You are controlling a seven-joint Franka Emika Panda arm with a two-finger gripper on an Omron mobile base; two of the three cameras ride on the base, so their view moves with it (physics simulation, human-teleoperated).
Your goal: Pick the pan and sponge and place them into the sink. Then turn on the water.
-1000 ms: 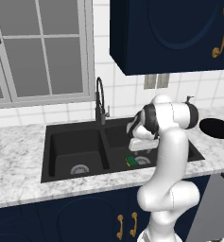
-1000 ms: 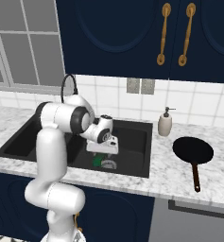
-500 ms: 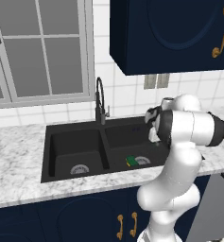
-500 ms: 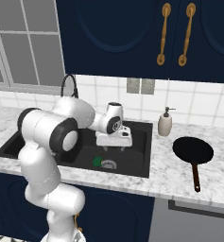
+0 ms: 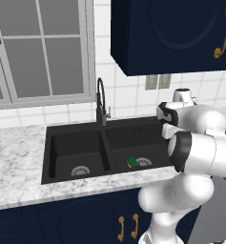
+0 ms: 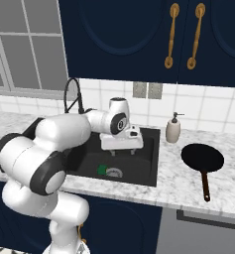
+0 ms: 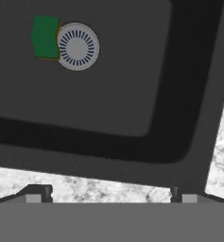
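A simulated kitchen: navy cabinets above and below, white tile on the back wall, a window (image 5: 38,47) at the left, and a grey-white marble desk (image 6: 188,186) running across. Set into the desk is the sink (image 5: 76,143), matte black with two basins and a round silver drain in each. A dark gooseneck faucet (image 5: 101,100) stands behind the divider between the basins.

The sponge (image 5: 132,162) lies green side up on the floor of the right basin, touching the edge of that basin's drain (image 7: 77,47). In the right base view the sponge (image 6: 103,169) sits just left of the drain, and in the hand view the sponge (image 7: 45,37) shows a thin yellow edge along its lower side.

The pan (image 6: 203,158) rests on the desk to the right of the sink, well apart from it, with its handle pointing toward the front edge. A soap dispenser (image 6: 173,130) stands near the back wall, between the sink's right rim and the pan.

The claw (image 6: 120,148) hangs above the right basin, near its front right part, fingers pointing down. Its fingers are spread wide apart with nothing between them; in the hand view the claw (image 7: 111,193) shows its two tips far apart at the bottom, over the sink rim and marble.
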